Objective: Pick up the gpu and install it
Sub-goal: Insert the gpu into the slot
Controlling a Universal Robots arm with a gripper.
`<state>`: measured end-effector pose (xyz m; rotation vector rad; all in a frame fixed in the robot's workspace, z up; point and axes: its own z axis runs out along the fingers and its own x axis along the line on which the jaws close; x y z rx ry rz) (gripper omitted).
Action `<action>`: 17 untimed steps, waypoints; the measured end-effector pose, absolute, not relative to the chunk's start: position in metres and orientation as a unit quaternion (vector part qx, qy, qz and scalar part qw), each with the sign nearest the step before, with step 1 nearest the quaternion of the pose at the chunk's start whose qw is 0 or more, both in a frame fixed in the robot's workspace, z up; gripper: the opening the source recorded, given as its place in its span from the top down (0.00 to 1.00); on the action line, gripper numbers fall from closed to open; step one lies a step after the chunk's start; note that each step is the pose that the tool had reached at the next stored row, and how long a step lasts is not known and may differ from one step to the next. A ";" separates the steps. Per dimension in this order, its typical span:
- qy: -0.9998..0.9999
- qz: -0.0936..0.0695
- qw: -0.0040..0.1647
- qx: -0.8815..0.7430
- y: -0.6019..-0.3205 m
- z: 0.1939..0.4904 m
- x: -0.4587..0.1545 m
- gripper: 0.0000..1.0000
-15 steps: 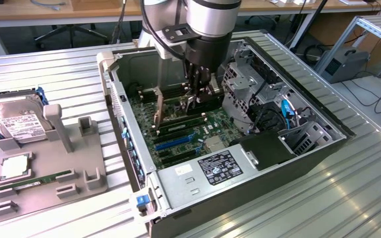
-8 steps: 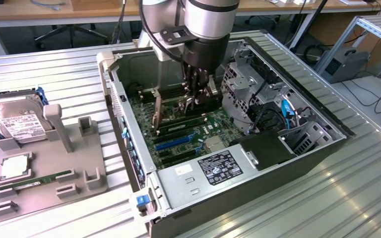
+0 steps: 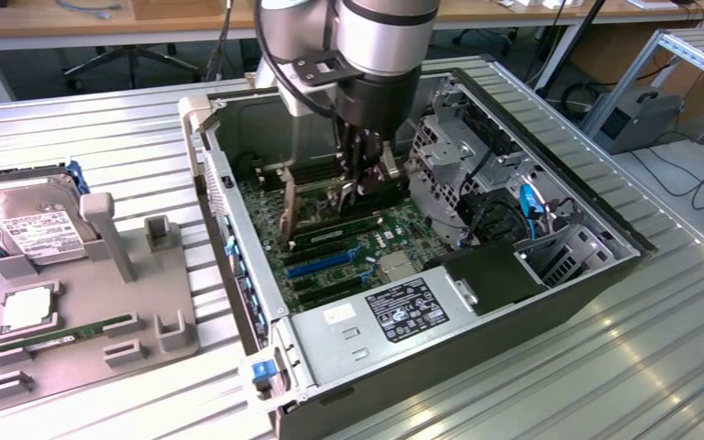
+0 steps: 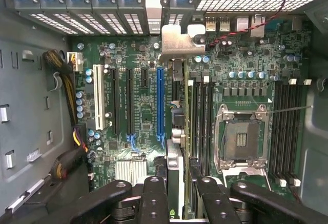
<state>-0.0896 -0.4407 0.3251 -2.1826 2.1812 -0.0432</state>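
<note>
My gripper (image 3: 370, 183) reaches down inside the open computer case (image 3: 597, 220), just above the motherboard (image 4: 143, 126). It is shut on the gpu (image 4: 175, 131), a thin dark card seen edge-on between the black fingers (image 4: 154, 198). The card's silver bracket (image 4: 177, 42) points toward the row of rear slot covers (image 4: 102, 21). The card hangs upright along the slot just beside the long blue slot (image 4: 160, 101); whether its lower edge touches the slot I cannot tell.
RAM slots (image 4: 200, 126) and the empty CPU socket (image 4: 241, 139) lie beside the card. A drive cage (image 3: 462, 156) and power supply (image 3: 383, 316) crowd the case. On the exterior view's left, a grey fixture (image 3: 144, 321) holds a hard drive (image 3: 28, 225) and a green RAM stick (image 3: 77, 332).
</note>
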 end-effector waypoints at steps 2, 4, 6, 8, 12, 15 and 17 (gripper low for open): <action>0.707 -0.014 0.028 -0.707 -0.441 0.325 -0.090 0.73; 0.707 -0.014 0.028 -0.707 -0.441 0.324 -0.092 0.73; 0.707 -0.014 0.028 -0.707 -0.441 0.323 -0.093 0.73; 0.707 -0.014 0.028 -0.707 -0.442 0.323 -0.094 0.73; 0.707 -0.014 0.028 -0.707 -0.442 0.322 -0.097 0.73; 0.707 -0.014 0.028 -0.707 -0.443 0.321 -0.098 0.73; 0.707 -0.014 0.028 -0.707 -0.443 0.320 -0.099 0.73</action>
